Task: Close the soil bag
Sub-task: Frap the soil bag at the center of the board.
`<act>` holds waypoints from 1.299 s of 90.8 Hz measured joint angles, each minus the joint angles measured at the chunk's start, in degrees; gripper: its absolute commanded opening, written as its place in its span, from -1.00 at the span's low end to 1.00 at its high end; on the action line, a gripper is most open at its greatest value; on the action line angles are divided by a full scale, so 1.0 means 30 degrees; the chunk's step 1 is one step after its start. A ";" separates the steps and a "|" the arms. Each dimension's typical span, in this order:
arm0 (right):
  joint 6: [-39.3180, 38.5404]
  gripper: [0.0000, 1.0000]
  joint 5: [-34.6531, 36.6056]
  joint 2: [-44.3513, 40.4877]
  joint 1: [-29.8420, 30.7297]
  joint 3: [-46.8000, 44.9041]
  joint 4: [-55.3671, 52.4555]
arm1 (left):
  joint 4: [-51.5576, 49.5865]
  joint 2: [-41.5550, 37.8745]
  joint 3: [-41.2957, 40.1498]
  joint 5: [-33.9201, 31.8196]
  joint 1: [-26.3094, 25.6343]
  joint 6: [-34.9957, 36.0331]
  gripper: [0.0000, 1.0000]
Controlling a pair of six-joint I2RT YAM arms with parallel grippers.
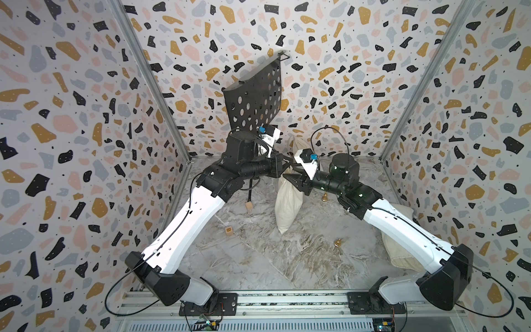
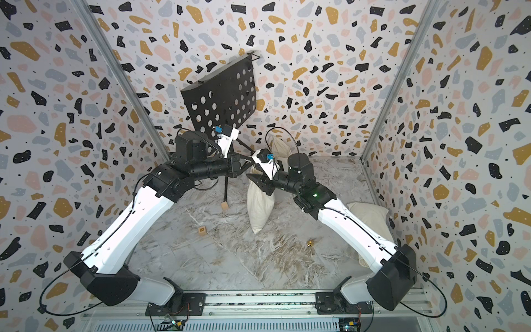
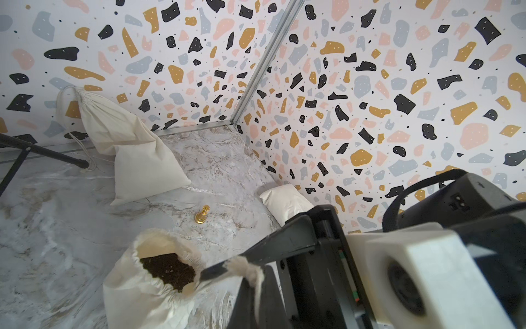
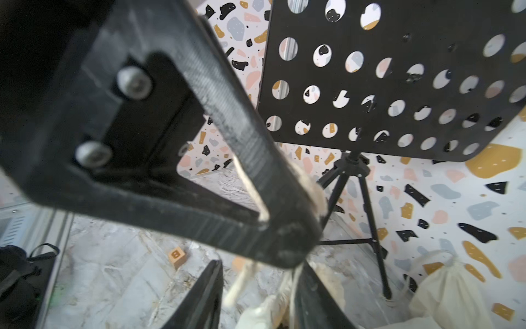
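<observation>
Left gripper is clamped tight on the drawstring above the soil bag. Right gripper sits part-open over that bag, drawstring dangling between its jaws.

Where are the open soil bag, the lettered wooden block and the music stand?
soil bag (image 3: 128, 296): left wrist view, on its cloth side below the open mouth.
lettered wooden block (image 1: 229, 230): in a top view, on its lettered face.
music stand (image 4: 432, 25): right wrist view, on the desk's solid black area.
</observation>
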 measured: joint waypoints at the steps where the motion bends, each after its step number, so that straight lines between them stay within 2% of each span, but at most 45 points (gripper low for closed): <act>1: 0.0007 -0.38 -0.0058 0.0102 0.0007 0.0044 0.0007 | 0.0000 0.0000 0.0000 0.0007 0.0000 0.0000 -1.00; 11: 0.0029 -0.65 -0.0109 0.1071 0.0007 0.0284 -0.0007 | -0.0007 -0.0036 0.0000 0.0015 0.0000 -0.0007 -1.00; 17: -0.0066 -0.72 0.0087 0.1749 -0.0095 0.0277 0.0066 | -0.0240 -0.0197 0.0000 -0.0168 0.0007 0.0015 -1.00; 33: 0.0087 -0.75 0.0015 0.3053 -0.0729 0.0248 0.1384 | -0.2375 -0.1268 0.0423 -0.0488 0.0211 0.0590 -1.00; 45: 0.0481 -0.72 0.0299 0.3577 -0.0954 0.0044 0.2339 | -0.4524 -0.1472 0.2164 -0.1421 0.0226 0.1304 -1.00; 57: 0.0576 -0.60 0.0758 0.3643 -0.1494 -0.0481 0.2812 | -0.5909 -0.2018 0.2616 -0.3024 0.0197 0.2215 -1.00; 73: -0.0415 -0.50 0.2361 0.3432 -0.1530 -0.0874 0.2535 | -0.7657 -0.2004 0.4546 -0.4269 0.0095 0.3257 -1.00; 92: -0.1005 -0.65 0.4189 0.3111 -0.2280 -0.1209 0.1071 | -0.7715 -0.2084 0.4896 -0.4736 0.0058 0.3745 -1.00; 100: -0.1013 -0.66 0.4240 0.2980 -0.2725 -0.1639 0.0291 | -0.6812 -0.2448 0.4000 -0.4830 0.0036 0.3723 -1.00; 112: -0.0969 -0.64 0.4007 0.2368 -0.3191 -0.2739 -0.0707 | -0.4772 -0.3672 0.0459 -0.4750 -0.0029 0.3257 -1.00; 118: -0.0947 -0.57 0.4007 0.2259 -0.3344 -0.3242 -0.1326 | -0.3213 -0.3898 -0.1304 -0.4473 -0.0022 0.2834 -1.00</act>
